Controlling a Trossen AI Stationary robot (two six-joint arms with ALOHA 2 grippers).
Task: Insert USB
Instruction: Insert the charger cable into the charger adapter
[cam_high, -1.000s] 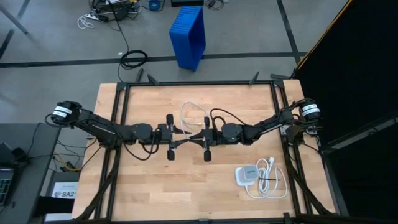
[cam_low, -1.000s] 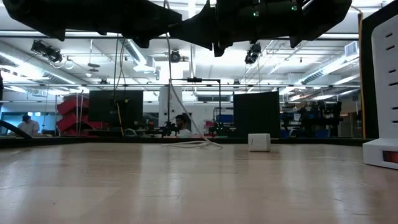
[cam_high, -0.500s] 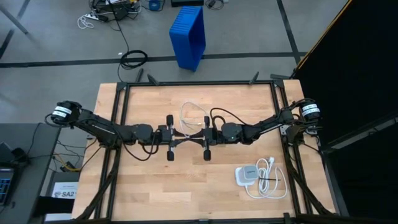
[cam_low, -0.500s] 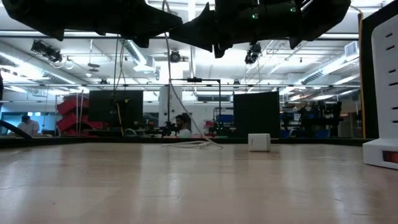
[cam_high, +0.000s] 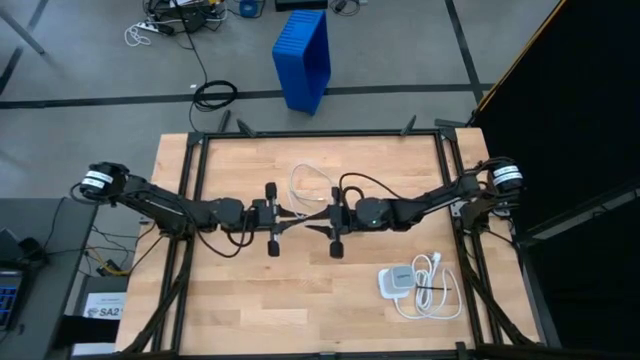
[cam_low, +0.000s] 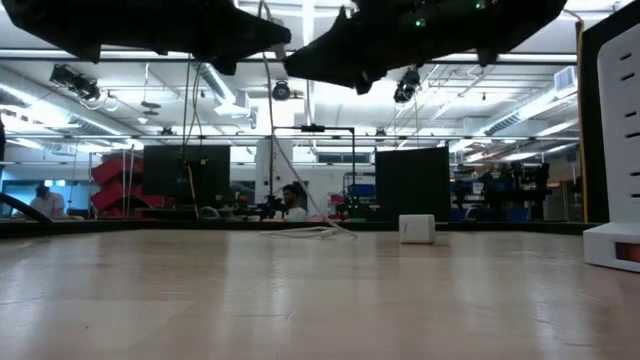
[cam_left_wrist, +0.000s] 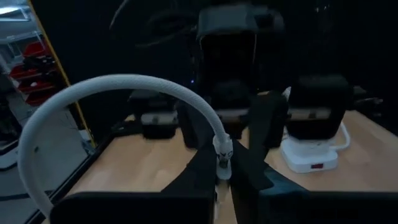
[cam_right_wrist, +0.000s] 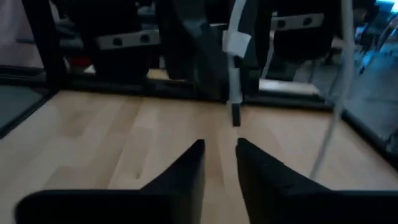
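The USB cable (cam_high: 308, 181) is thin and white. Its loose loop lies on the far middle of the table, and one end rises to my left gripper (cam_high: 293, 217), which is shut on it at table centre, well above the wood. In the left wrist view the cable (cam_left_wrist: 112, 87) arches up from the fingers. My right gripper (cam_high: 318, 216) faces the left one closely, open and holding nothing. In the right wrist view the cable's plug (cam_right_wrist: 236, 115) stands just beyond its fingertips (cam_right_wrist: 219, 155). In the low view the cable (cam_low: 268, 120) hangs down to the loop (cam_low: 300, 232). My left gripper pinches the USB cable at its plug end (cam_left_wrist: 222, 163) between the two fingertips. The fingers come level from the table's left side. The end is lifted clear; the cable arches away and drops slack to its loop on the table.
An upright white socket block (cam_high: 395, 281) with its thick white power cord (cam_high: 435, 290) stands at the table's near right; it shows large at the right edge of the low view (cam_low: 615, 150). A blue crate (cam_high: 303, 58) stands on the floor beyond the far edge.
My right gripper has stayed facing the left one, but its wrist has turned or tipped somewhat; its dark outline in the low view now slants. The left gripper has stayed in place, but its fingers have closed on the cable.
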